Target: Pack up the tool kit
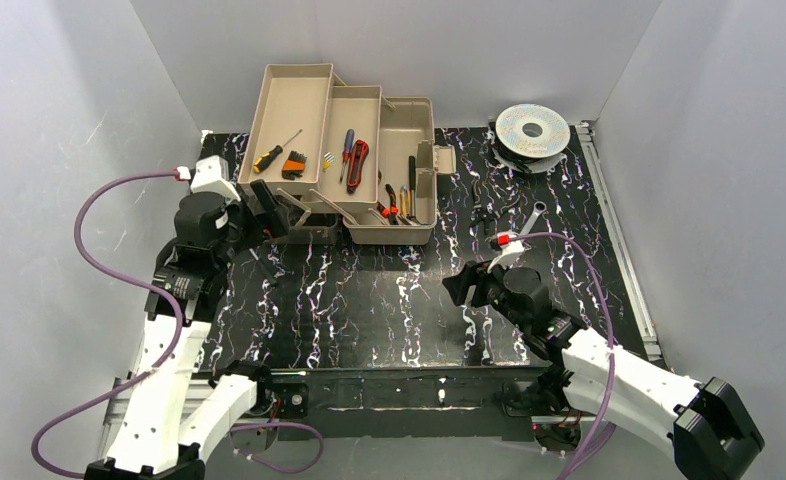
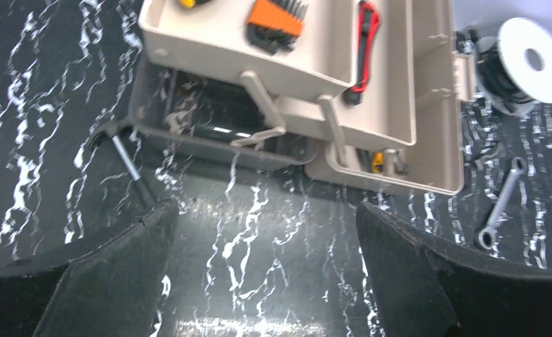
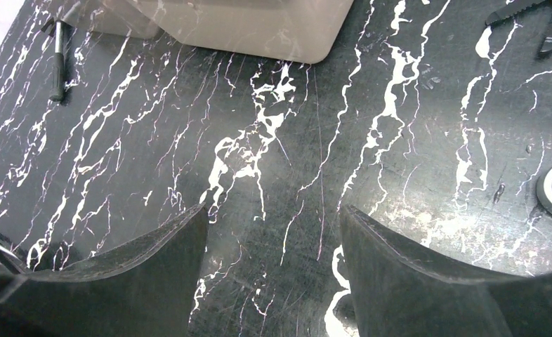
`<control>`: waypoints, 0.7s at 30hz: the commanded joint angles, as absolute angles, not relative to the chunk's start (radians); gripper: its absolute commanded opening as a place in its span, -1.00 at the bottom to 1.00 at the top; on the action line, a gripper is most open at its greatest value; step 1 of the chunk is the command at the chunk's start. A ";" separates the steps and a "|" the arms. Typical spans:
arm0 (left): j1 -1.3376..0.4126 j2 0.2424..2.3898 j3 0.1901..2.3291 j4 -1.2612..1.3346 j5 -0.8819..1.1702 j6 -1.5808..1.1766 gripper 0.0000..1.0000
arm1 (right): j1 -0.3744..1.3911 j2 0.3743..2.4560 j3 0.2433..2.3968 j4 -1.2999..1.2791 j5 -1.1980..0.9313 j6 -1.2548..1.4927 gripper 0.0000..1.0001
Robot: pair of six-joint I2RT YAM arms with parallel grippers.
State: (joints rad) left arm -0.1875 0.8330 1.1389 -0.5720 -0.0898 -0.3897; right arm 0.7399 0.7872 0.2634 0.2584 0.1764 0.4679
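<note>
The left end effector (image 2: 266, 208) and right end effector (image 3: 273, 210) gape empty; the wrench (image 1: 533, 216) at four o'clock from the toolbox (image 1: 294, 95) looks light, stiff, slippery, best pinched mid-shaft.

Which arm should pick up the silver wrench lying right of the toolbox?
Right. The wrench lies on that arm's side, farther back and to the right of the open, empty right gripper; the left gripper sits across the toolbox.

Black white-veined table (image 1: 369, 300) with open beige toolbox (image 1: 289, 100), silver spool (image 1: 532, 130), loose wrench (image 2: 501, 203).
</note>
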 commanded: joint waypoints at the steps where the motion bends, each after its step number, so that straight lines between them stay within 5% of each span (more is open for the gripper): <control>1: -0.189 0.796 1.100 -0.634 -0.218 -0.378 0.96 | 0.739 0.807 0.281 0.313 0.169 0.464 0.51; 8: -0.188 0.755 1.040 -0.625 -0.259 -0.421 0.99 | 0.739 0.812 0.281 0.313 0.168 0.463 0.51; 14: -0.188 0.661 0.753 -0.547 -0.221 -0.692 0.99 | 0.739 0.817 0.283 0.316 0.161 0.463 0.51; 21: -0.181 0.734 0.628 -0.580 -0.401 -0.851 0.99 | 0.739 0.826 0.285 0.321 0.139 0.471 0.51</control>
